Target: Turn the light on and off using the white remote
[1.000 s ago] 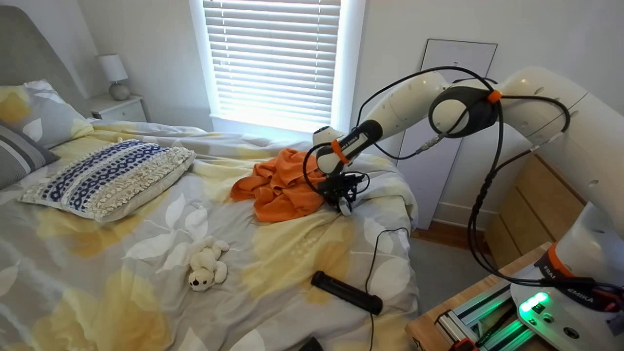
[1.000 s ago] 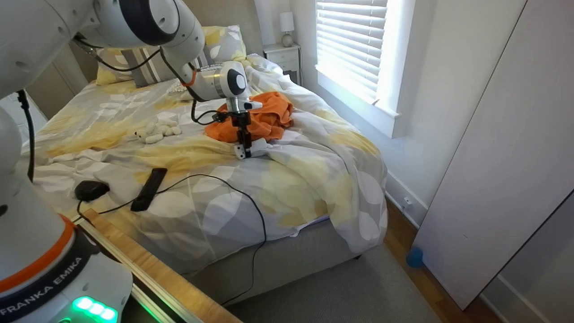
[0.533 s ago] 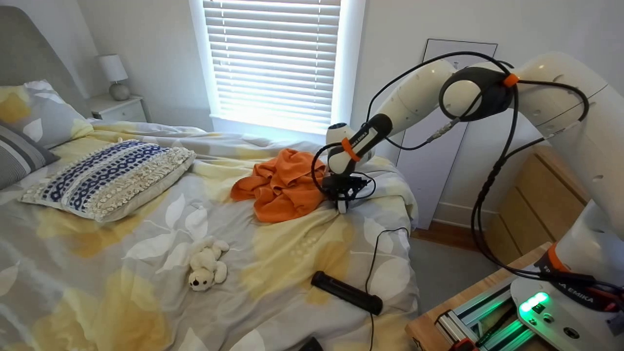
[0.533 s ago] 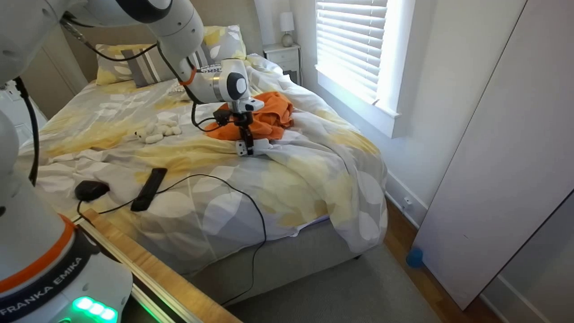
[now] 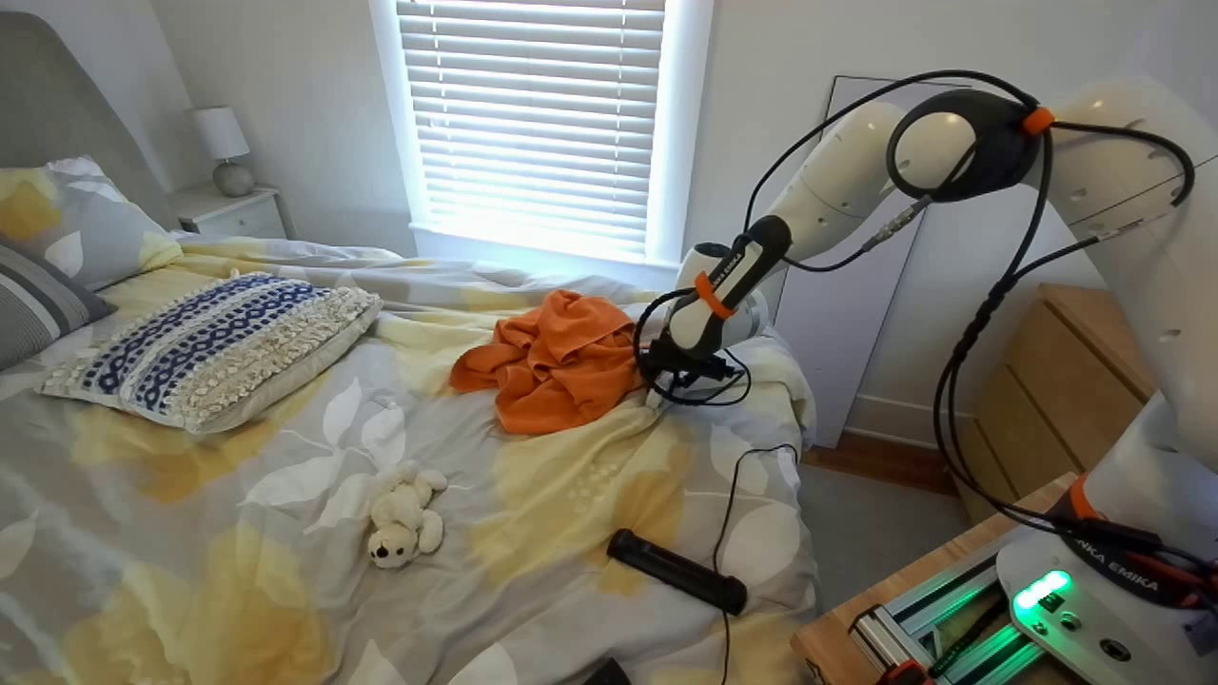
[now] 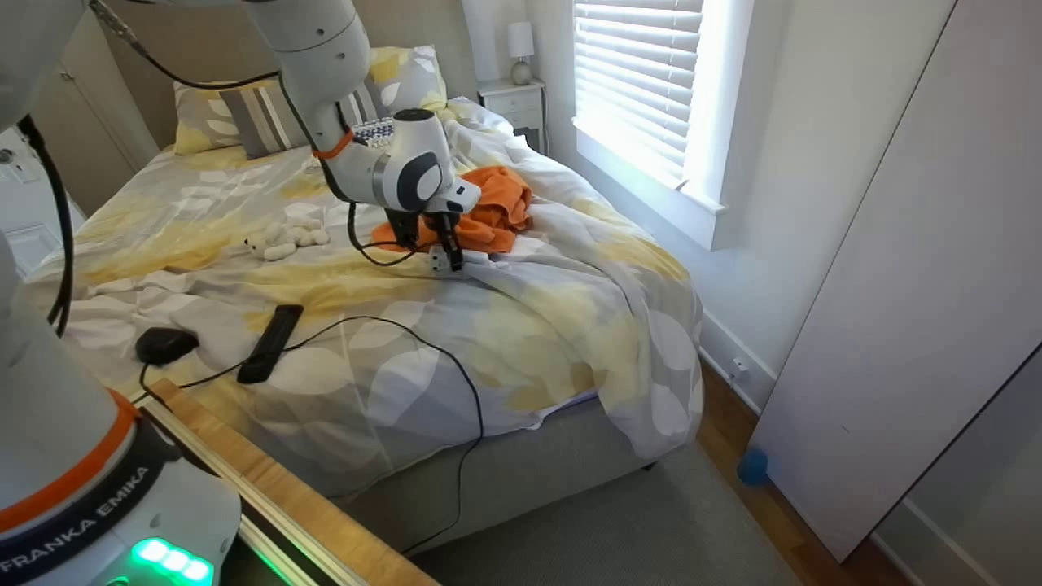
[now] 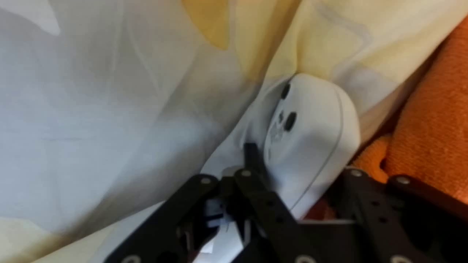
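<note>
The white remote [image 7: 310, 124] lies between my fingers in the wrist view, with black spots on its upper end. The same end shows in an exterior view [image 6: 440, 260] and as a small bit in an exterior view [image 5: 655, 394]. My gripper [image 7: 294, 160] looks shut on it, one finger along its left side; the other fingertip is hidden behind it. The gripper [image 6: 453, 259] is low at the bed, tilted, close by the orange cloth. A table lamp with a white shade [image 5: 220, 133] stands on the nightstand, also in an exterior view [image 6: 521, 41]; no glow shows on it.
The orange cloth [image 5: 561, 371] is bunched beside the gripper. A black bar [image 5: 676, 571], a black box [image 6: 167, 345] and a black cable [image 6: 476, 399] lie nearer the base. A white plush toy [image 5: 404, 518] and a fringed pillow [image 5: 219, 347] lie on the bed.
The arm has drawn back toward its base, its elbow rising. The gripper has tilted and its tips have risen slightly; the remote's end has shifted with them. The lamp looks the same.
</note>
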Robot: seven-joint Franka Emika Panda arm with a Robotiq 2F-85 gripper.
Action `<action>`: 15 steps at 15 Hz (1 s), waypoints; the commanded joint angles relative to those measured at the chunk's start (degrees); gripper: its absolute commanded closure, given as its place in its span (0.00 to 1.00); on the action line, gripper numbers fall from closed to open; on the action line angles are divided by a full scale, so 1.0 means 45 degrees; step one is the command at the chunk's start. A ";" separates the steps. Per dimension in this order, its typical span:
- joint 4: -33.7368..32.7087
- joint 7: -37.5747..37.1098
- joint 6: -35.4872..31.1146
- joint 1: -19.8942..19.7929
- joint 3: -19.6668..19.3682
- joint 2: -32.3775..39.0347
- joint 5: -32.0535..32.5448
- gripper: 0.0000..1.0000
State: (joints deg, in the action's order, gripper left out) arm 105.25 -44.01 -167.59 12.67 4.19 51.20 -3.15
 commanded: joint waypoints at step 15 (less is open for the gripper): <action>0.3654 0.1658 0.1923 0.1702 -0.1518 -0.3505 -0.2571 0.25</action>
State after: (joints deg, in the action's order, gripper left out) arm 120.53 -30.57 -166.76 10.63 6.23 40.18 -17.48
